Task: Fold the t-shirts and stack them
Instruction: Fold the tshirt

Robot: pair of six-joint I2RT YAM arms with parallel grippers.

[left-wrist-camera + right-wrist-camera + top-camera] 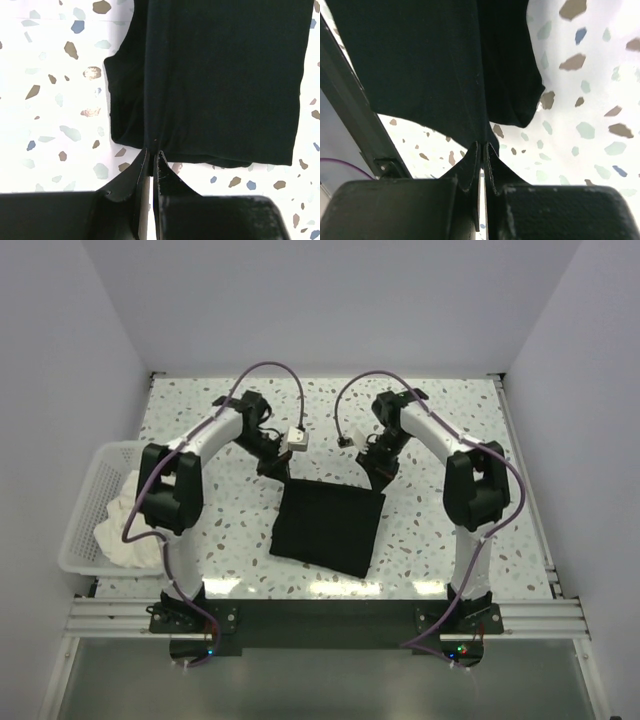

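The black t-shirt lies partly folded as a dark rectangle in the middle of the speckled table. My left gripper is shut on its far left edge; in the left wrist view the shirt runs away from the pinched gripper. My right gripper is shut on the far right edge; in the right wrist view the cloth hangs from the closed gripper and looks lifted off the table. A white t-shirt lies crumpled in the basket at the left.
A white plastic lattice basket stands at the table's left edge. Purple cables arc above both arms. The table's raised rails run along the right side and the aluminium beam lies along the near edge.
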